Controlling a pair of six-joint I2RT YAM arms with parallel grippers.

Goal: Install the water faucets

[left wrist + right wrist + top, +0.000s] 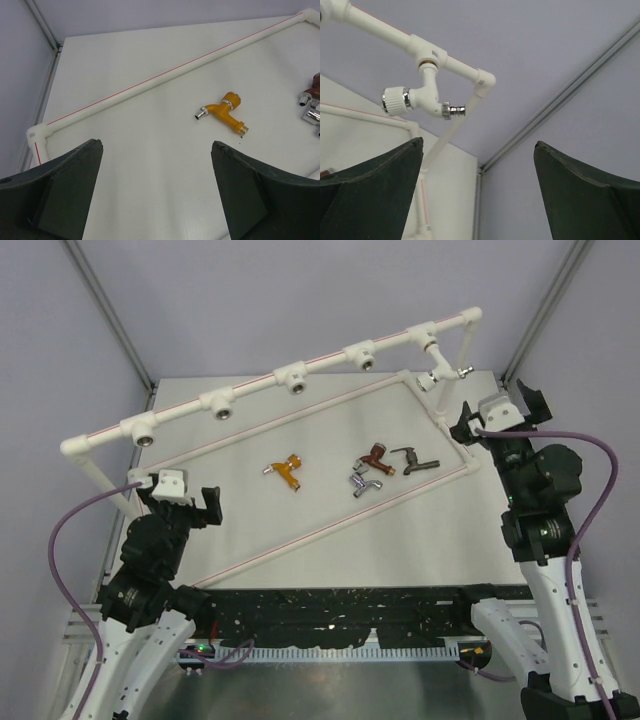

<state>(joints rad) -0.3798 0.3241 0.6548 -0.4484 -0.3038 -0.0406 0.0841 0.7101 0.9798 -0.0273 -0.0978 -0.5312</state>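
Your left claw [157, 150] is hanging with its jaws spread wide and nothing between them. The orange tap [225, 112] is lying on the table [125, 60] ahead of it, toward its right finger and well apart. That is likely the nearest loose one for this arm to reach.

Your right claw [477, 145] is also standing wide open and empty. It is tilting upward, so the white tap [422, 97] is showing above and ahead of its left finger, not touching. That tap is hanging from the end socket of the pipe frame [380, 27], so it is looking installed already. I cannot tell from here how firmly it is seated.

Counting taps, you are working with five. One, the white, is sitting on the frame. Four are lying loose on the table between the two claws:
- the orange one
- the copper-brown tap [373, 455]
- the chrome tap [364, 483]
- the dark tap [415, 460]

The last three are clustering close together, nearer the right claw.

Counting sockets [222, 405], the top rail is carrying five. One is filled and four are gaping empty, matching the four loose taps.
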